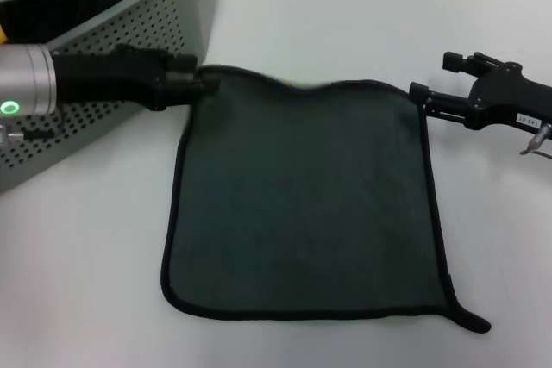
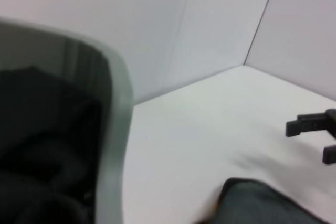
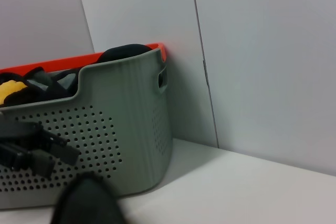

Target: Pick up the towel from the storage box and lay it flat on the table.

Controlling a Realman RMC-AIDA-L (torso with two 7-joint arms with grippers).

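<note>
The towel (image 1: 302, 200) lies spread on the white table (image 1: 345, 23), dark green-grey side up, with its black loop (image 1: 473, 322) at the near right corner. My left gripper (image 1: 205, 82) is at the far left corner, opening. My right gripper (image 1: 429, 77) is open beside the far right corner, its lower finger against the edge. The storage box (image 1: 129, 23) stands at the far left, behind my left arm. The left wrist view shows the towel's corner (image 2: 262, 203) and my right gripper (image 2: 315, 140), open.
The box (image 3: 126, 114) holds other dark and yellow cloths (image 3: 16, 90). An orange rim (image 3: 79, 59) shows behind it. Grey wall panels (image 3: 252, 51) close the table's far side. Bare table lies around the towel.
</note>
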